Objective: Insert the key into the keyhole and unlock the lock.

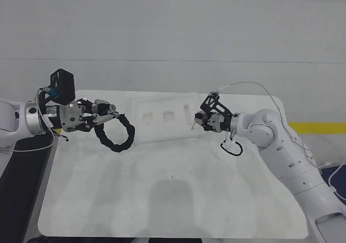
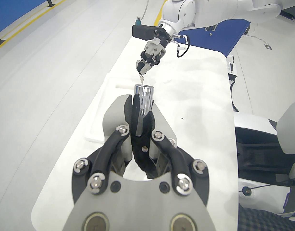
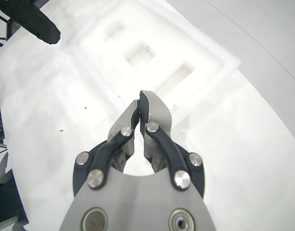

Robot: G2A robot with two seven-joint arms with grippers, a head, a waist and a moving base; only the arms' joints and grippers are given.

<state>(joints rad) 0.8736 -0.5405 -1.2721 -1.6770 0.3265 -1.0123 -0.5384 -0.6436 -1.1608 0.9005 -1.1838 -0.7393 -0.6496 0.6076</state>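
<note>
We see the left gripper (image 2: 140,108) clamped on a chrome, black-looped cable lock (image 2: 144,98) beside the white foam tray (image 3: 225,61). Over that tray's edge, the right gripper (image 2: 141,70) pinches a silver key (image 2: 142,79).

Bright, even light washes the white table (image 1: 100,206); we see the foam tray (image 3: 224,63) nearly bleached out, wrist views bowing at their edges.

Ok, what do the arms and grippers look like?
The left arm and right arm are white rounded shells. The left gripper and right gripper have pale grey fingers, black ribbed pads, black links, silver bolts. A thin white cable and a black cable loop hang at the right wrist.
</note>
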